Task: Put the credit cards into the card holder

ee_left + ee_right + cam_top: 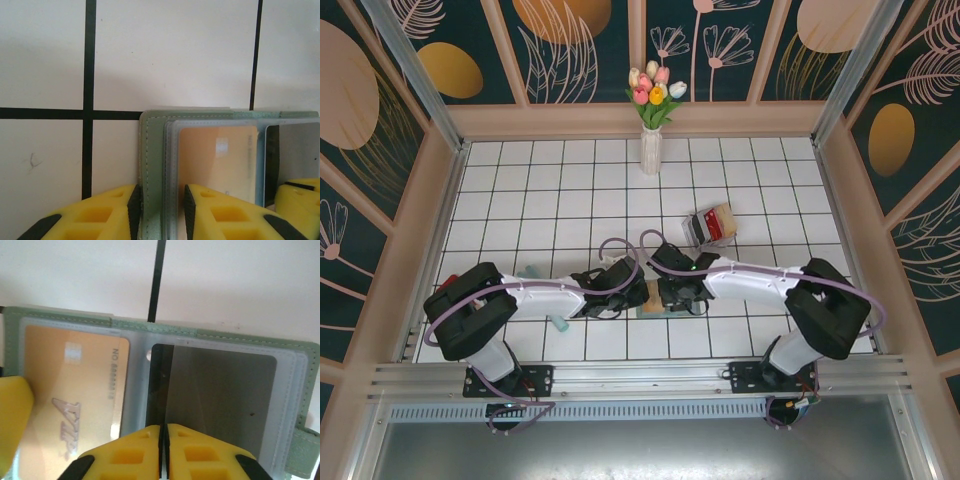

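The wallet [210, 340] is lying open on the tiled bench [570, 190], between both arms. An orange card [75, 385] reading "VIP" (number partly legible) is sitting in its left sleeve; a grey card [220, 400] in the right. The left tool [160, 210] is open astride the wallet's edge. The right tool [164, 450] is opening slightly over the grey card. The overhead view is showing a clear box [710, 226] holding a red card.

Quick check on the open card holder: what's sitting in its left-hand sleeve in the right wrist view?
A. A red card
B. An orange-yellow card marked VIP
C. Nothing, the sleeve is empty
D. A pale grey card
B. The right wrist view shows the card holder lying open, with an orange-yellow card bearing "VIP" lettering inside its left clear sleeve; the same card shows in the left wrist view.
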